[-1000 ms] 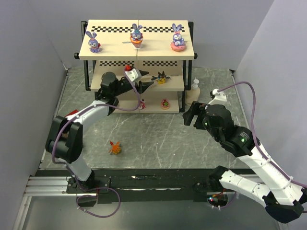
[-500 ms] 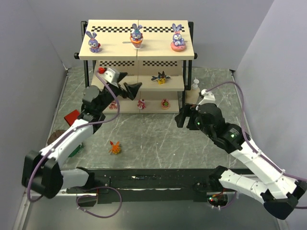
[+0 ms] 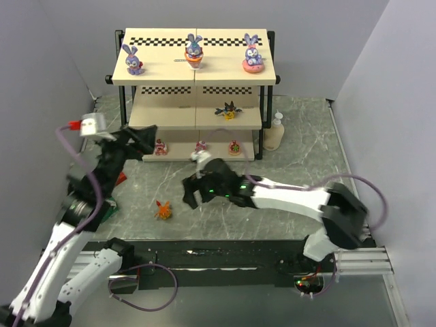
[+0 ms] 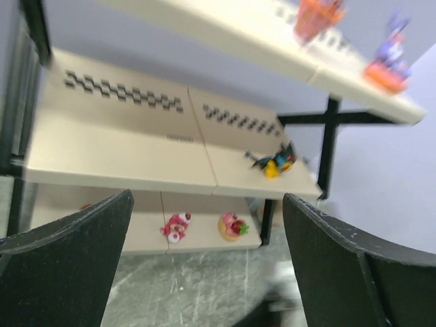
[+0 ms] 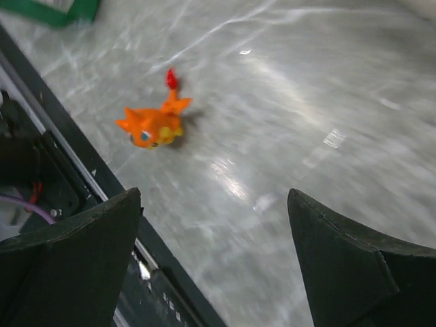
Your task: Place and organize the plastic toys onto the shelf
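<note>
Near the orange creature (image 5: 153, 124), right tool (image 5: 214, 193) hovers (splayed).

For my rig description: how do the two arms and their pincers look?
Left arm and right arm: white links, black joints, looping purple cables. Green lights glow on the right one. Left pincer and right pincer: black, with wedge-shaped fingers.

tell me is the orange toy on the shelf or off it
Off it: the orange toy sits on the grey table in front of the shelf, near the right gripper.
</note>
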